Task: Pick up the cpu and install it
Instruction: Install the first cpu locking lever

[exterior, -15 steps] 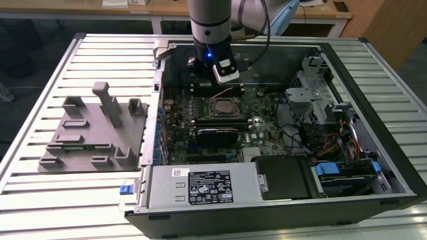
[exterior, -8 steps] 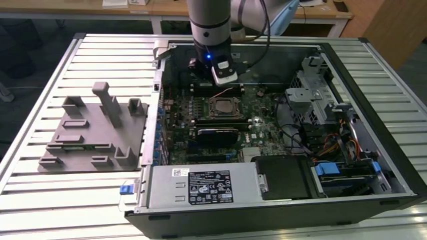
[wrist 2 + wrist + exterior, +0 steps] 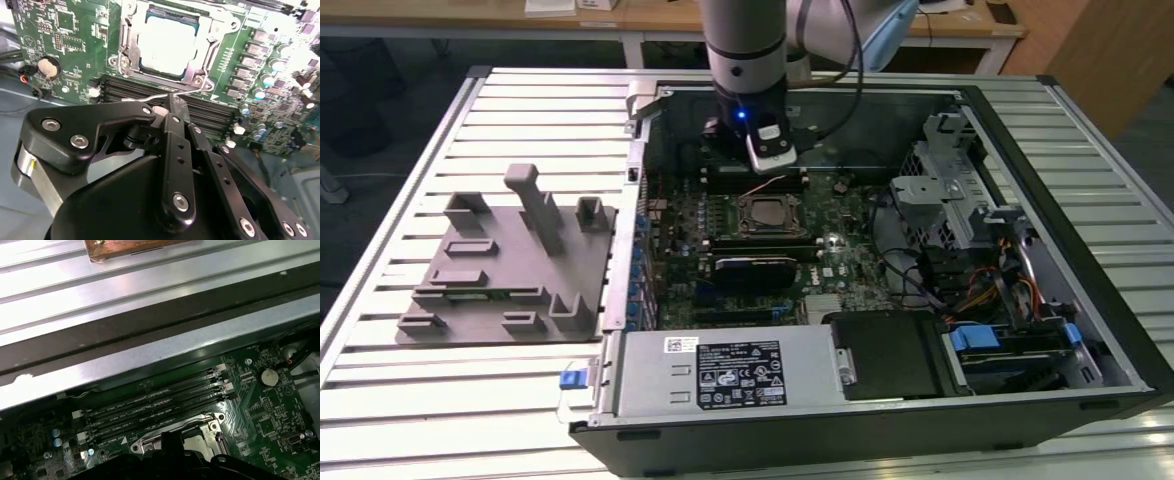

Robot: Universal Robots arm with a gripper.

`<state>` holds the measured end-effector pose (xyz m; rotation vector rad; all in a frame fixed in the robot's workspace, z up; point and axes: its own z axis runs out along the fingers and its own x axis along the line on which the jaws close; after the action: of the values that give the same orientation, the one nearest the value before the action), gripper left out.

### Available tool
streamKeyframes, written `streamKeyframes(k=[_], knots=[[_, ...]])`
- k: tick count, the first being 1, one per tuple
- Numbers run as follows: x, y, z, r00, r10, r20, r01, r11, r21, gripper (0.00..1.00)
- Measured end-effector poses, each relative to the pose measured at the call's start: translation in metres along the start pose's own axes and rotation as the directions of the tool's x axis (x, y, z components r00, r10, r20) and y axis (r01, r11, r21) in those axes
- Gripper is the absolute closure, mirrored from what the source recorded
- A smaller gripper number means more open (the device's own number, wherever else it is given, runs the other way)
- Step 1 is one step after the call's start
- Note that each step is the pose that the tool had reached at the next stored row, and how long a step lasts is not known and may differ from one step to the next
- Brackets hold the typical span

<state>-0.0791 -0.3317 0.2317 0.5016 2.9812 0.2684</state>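
Lying in the socket (image 3: 126, 56), the cpu (image 3: 167, 47) is seen just beyond the fingers (image 3: 173, 111), which are pressed together.

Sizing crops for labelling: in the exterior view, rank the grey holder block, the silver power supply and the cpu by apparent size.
1. grey holder block
2. silver power supply, nearer the camera, so less sure
3. cpu, clearly smallest

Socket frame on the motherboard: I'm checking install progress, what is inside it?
The cpu lies inside the socket frame, its silver top showing. Whatever lies beneath the cpu is covered.
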Motion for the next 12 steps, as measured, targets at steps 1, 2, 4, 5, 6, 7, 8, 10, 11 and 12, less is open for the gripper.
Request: streamKeyframes(k=[1,2,4,5,6,7,8,10,11,12], knots=[[-0.0004,0.0007,0.0007,1.0,0.005,0.001,-0.005,1.0,0.0009,0.89],[-0.0009,0.0015,0.0014,1.0,0.009,0.002,-0.009,1.0,0.0017,0.89],[-0.0023,0.0031,0.0028,0.9999,0.017,0.0039,-0.017,0.9999,0.0032,0.89],[-0.0028,0.004,0.0035,0.9998,0.02,0.0049,-0.02,0.9998,0.0041,0.89],[-0.0034,0.0049,0.0041,0.9997,0.023,0.0058,-0.024,0.9997,0.0049,0.89],[-0.0039,0.0057,0.0047,0.9996,0.027,0.0069,-0.027,0.9996,0.0064,0.89],[-0.0046,0.0066,0.0054,0.9995,0.03,0.008,-0.03,0.9995,0.0079,0.89],[-0.0059,0.0083,0.0065,0.9993,0.035,0.0095,-0.035,0.9993,0.0095,0.89],[-0.0066,0.009,0.0071,0.9992,0.038,0.0103,-0.038,0.9992,0.0103,0.89],[-0.0072,0.0097,0.0076,0.9991,0.041,0.0111,-0.041,0.9991,0.0109,0.89]])
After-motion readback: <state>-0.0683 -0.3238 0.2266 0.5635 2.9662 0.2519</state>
